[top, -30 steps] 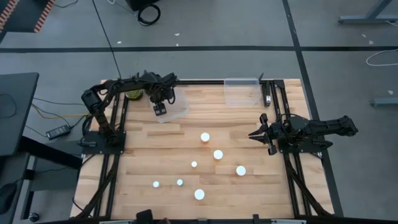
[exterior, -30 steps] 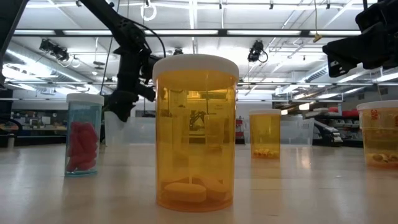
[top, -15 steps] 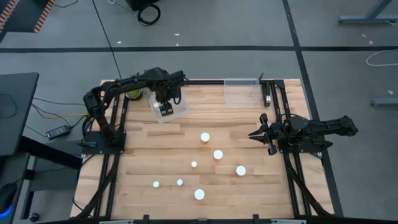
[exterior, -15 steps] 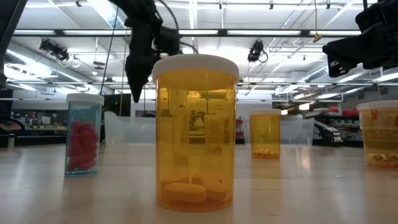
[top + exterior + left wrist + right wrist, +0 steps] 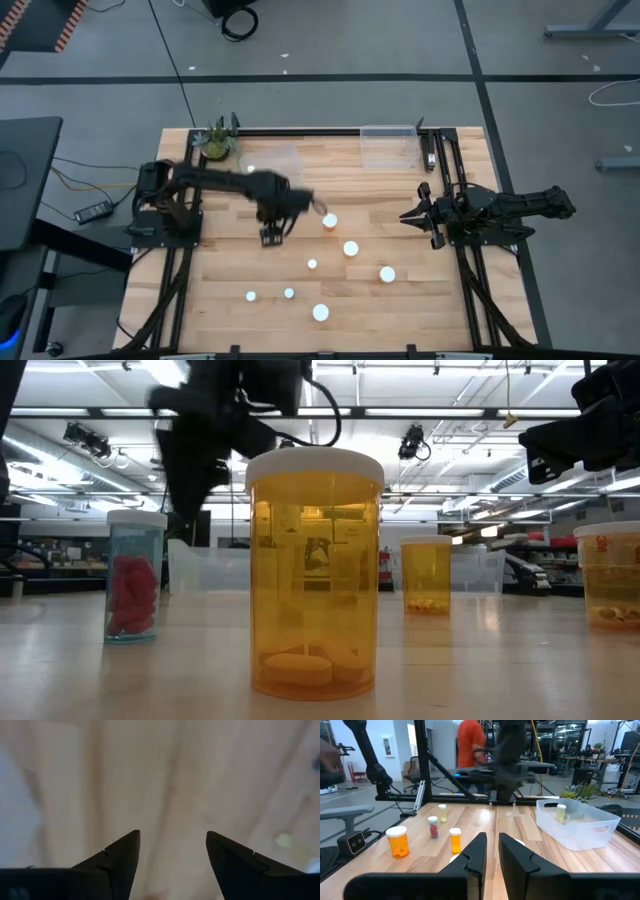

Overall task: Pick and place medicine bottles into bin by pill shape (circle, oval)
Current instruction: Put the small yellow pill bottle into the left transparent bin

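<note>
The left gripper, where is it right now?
In the high view the left gripper hangs over the wood table, left of centre, just left of the nearest white-capped bottle. Its jaws are open and empty in the left wrist view.

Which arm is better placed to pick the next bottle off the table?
Probably the left. The left gripper hangs open and empty over the table, near the bottle. The right gripper waits at the table's right edge, fingers nearly closed.

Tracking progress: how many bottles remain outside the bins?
7 bottles: two mid-table, one central, one rightward, three lowest in the high view. The left arm hides no other.
</note>
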`<state>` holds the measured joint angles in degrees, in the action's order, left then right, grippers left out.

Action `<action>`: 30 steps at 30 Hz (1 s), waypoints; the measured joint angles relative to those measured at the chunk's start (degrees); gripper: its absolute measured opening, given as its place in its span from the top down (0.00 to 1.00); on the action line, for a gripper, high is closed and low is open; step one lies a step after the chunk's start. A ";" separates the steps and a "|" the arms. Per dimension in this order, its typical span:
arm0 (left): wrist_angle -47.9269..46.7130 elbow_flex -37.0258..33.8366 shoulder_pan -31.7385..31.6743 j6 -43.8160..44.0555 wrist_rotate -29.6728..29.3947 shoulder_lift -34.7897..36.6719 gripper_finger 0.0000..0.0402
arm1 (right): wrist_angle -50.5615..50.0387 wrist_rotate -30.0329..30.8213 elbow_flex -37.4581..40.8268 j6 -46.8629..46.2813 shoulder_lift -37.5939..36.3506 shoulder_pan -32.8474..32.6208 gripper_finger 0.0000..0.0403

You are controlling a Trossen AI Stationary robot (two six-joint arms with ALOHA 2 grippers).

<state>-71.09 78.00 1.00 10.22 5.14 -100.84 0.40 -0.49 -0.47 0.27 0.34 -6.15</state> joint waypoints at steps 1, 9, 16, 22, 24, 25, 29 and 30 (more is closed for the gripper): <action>-0.02 -0.47 1.98 2.30 0.26 0.00 0.42 | 0.01 0.00 0.00 0.00 0.00 0.01 0.86; -3.29 -1.67 17.25 20.22 1.60 0.00 0.48 | -0.01 0.00 0.00 -0.02 0.00 0.00 0.86; -2.83 -1.67 29.21 33.14 1.59 0.00 0.53 | 0.01 -0.01 0.00 0.00 0.00 0.00 0.86; -2.68 -1.67 37.55 43.51 1.60 0.00 0.54 | -0.01 0.00 0.00 -0.02 0.00 0.00 0.86; -1.13 -1.67 40.00 44.99 1.56 0.00 0.54 | -0.01 0.00 0.00 -0.02 0.00 0.01 0.86; 0.29 -1.67 41.10 45.11 1.20 0.00 0.55 | 0.00 0.00 0.00 -0.02 0.00 0.00 0.86; 5.11 -1.61 44.30 49.82 -3.24 -0.28 0.55 | -0.01 -0.01 0.00 -0.01 0.00 0.00 0.86; 5.37 -1.62 44.65 51.86 -4.09 -0.42 0.54 | 0.00 0.00 0.00 0.01 0.00 0.01 0.86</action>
<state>-65.72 76.38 45.65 62.08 1.05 -101.26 0.39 -0.49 -0.47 0.27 0.34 -6.14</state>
